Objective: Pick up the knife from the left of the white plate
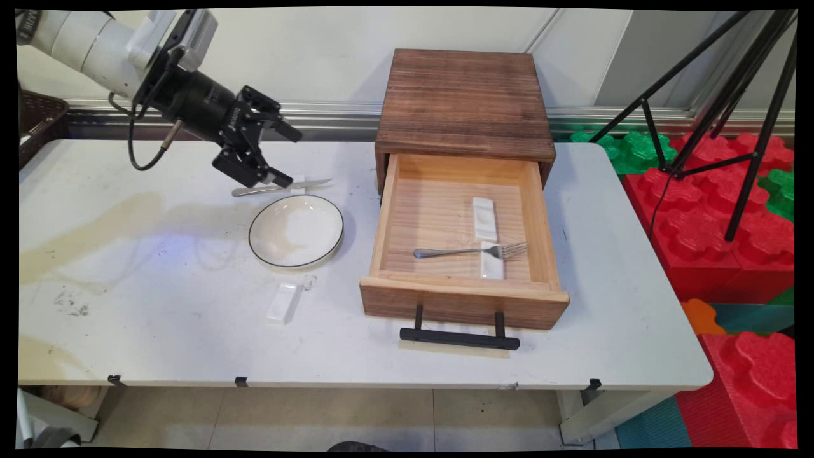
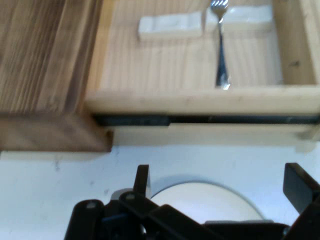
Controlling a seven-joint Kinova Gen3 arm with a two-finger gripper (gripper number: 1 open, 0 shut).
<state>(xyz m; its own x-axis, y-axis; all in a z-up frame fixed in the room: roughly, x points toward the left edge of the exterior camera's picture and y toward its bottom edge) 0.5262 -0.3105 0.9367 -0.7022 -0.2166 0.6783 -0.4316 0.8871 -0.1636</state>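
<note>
Open drawer with a fork, gripper released above the plate

Main view: we see the drawer (image 1: 464, 254) holding a fork (image 1: 470, 252) across one of two white rests (image 1: 492, 268); the gripper (image 1: 280, 156) hangs spread above knife (image 1: 280, 187) and plate (image 1: 296, 230). Hand view: we face the drawer's side wall (image 2: 200, 100), fingers (image 2: 142, 180) apart.

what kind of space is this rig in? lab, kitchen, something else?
Probably a lab or test room, not a kitchen. The worn white table carries staged tableware: a white black-rimmed plate and a wooden drawer box. A black tripod stands over red and green foam blocks beside it.
</note>
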